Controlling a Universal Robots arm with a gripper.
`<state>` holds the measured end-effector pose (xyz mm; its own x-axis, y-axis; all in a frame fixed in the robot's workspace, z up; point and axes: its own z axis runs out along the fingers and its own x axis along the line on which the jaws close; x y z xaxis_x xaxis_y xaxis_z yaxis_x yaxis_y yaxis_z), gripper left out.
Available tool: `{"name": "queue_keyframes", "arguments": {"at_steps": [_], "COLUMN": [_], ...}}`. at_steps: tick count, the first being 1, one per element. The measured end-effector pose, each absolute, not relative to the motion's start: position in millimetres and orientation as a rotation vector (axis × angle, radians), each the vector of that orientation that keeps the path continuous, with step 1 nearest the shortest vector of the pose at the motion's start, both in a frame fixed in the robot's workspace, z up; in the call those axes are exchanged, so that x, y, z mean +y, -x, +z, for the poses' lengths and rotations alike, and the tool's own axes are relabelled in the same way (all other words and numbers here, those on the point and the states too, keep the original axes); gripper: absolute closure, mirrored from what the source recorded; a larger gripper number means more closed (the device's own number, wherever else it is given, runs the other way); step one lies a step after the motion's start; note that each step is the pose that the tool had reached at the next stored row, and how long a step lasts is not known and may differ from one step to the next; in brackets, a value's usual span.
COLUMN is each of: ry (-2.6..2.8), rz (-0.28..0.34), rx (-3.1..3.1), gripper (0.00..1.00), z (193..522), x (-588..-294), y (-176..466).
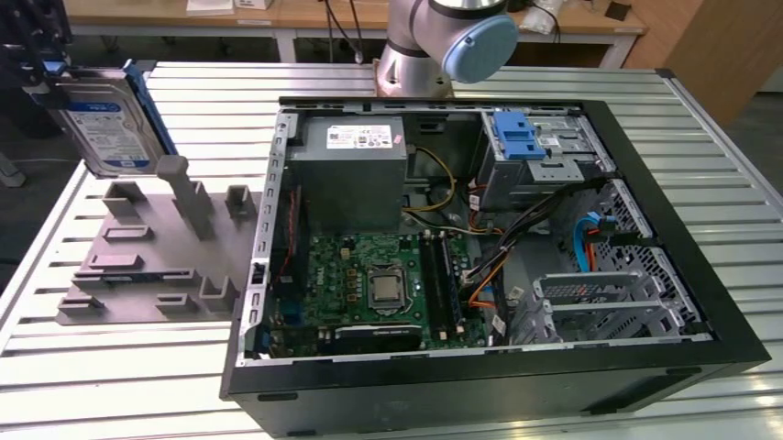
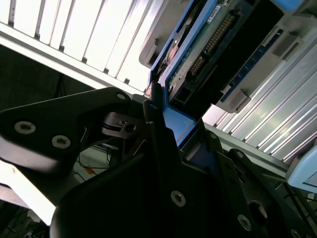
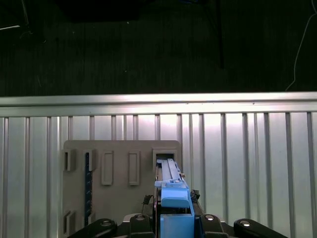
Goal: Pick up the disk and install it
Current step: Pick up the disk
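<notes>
The disk, a silver drive with a white-and-blue label in a blue carrier frame, hangs upright in the air at the exterior view's left, above the grey holder block. My gripper is shut on its upper left edge. In the first wrist view the disk is seen edge-on between my gripper halves, over an empty slot of the holder block. The second wrist view shows the disk's connector side and the blue carrier clamped by the black fingers.
The open computer case lies on the slatted metal table. Inside it are a grey power-supply box, a green motherboard, a blue latch on a silver cage and cable bundles. The arm's base stands behind the case.
</notes>
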<state>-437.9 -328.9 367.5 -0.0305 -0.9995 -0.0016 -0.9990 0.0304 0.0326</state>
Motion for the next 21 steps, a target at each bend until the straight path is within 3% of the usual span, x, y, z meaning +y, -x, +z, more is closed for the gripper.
{"name": "queue_keyframes", "arguments": {"at_steps": [21], "ry": [-2.173], "rz": [-0.039], "rx": [-2.24], "gripper": [0.64], "z": [374.0], "x": [-328.9], "y": [437.9]}}
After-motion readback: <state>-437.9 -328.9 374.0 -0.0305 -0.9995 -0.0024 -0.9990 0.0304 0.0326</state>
